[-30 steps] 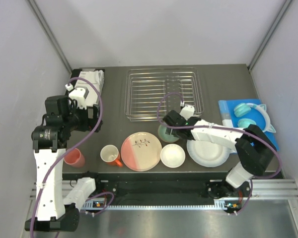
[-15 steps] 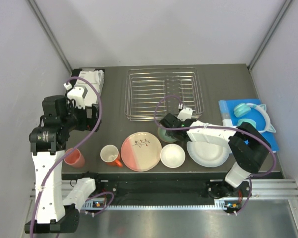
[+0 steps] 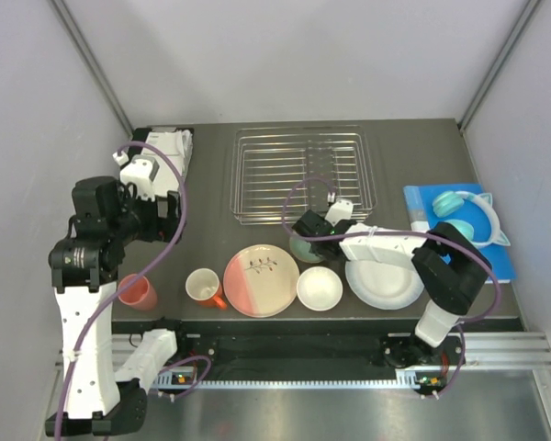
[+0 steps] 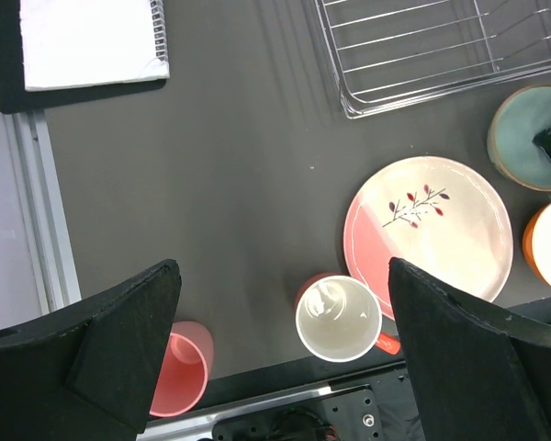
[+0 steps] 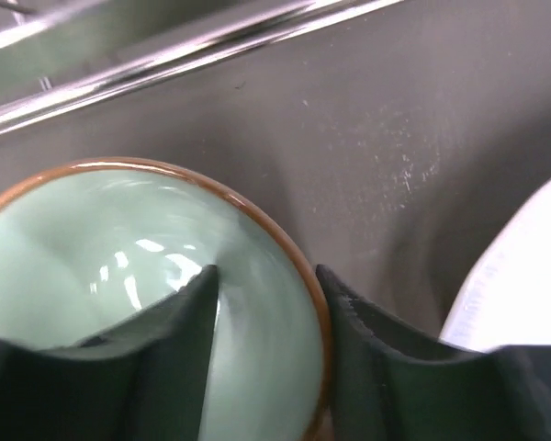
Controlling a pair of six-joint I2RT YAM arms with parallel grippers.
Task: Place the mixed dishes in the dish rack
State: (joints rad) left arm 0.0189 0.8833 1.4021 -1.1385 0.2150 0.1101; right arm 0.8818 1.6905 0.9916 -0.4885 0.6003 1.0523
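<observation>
The mint green, brown-rimmed bowl (image 5: 119, 266) is set on the dark tabletop (image 5: 422, 138), just beside the silver wire dish rack (image 3: 303, 170). Its rim is straddled by the right jaws, which are partly open, one inside and one outside. The left jaws are held wide open and empty. The bowl's near side is cut off in the right wrist view.

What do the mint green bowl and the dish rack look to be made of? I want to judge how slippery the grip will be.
Mint green bowl: probably glazed ceramic. The inside is glossy with sharp light reflections, and the rim is edged in brown.
Dish rack: thin metal wire with a shiny silver finish, possibly chromed or stainless steel. Bright glints run along the rods.
</observation>
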